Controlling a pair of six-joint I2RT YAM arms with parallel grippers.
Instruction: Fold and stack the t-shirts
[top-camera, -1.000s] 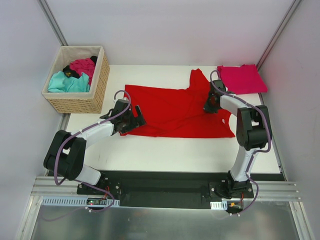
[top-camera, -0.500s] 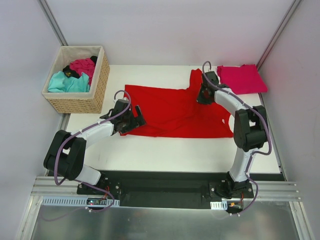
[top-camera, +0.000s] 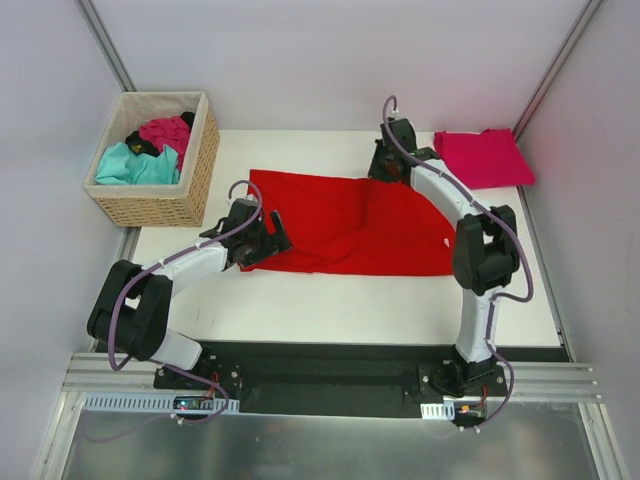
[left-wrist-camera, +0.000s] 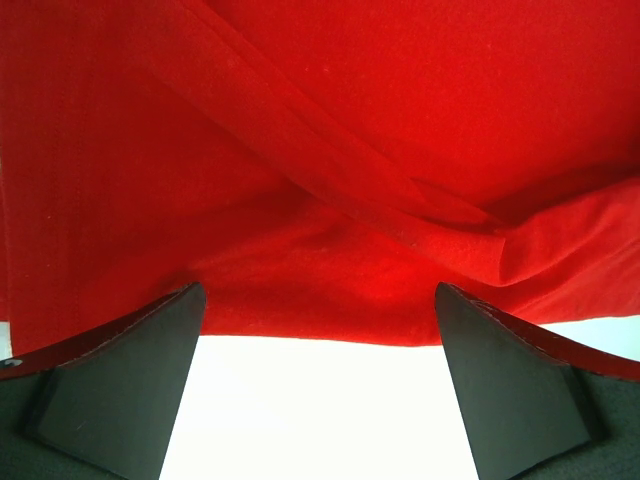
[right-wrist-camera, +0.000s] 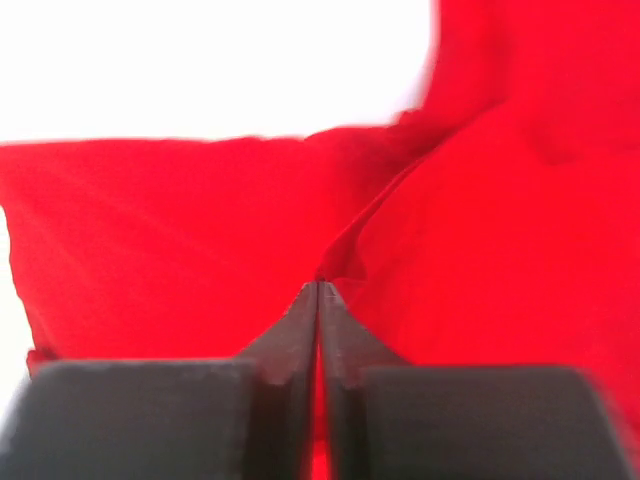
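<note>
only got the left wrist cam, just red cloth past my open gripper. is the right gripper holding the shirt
observer: yes, the right gripper is shut on a raised fold of the red t-shirt.
operator: where on the shirt
observer: on its body, in from the edges, right of centre in the top view. The folded bright pink t-shirt lies further right, apart from it.
operator: any more shirts around
observer: the wicker basket at the far left holds a teal t-shirt, a magenta one and a black one.
</note>
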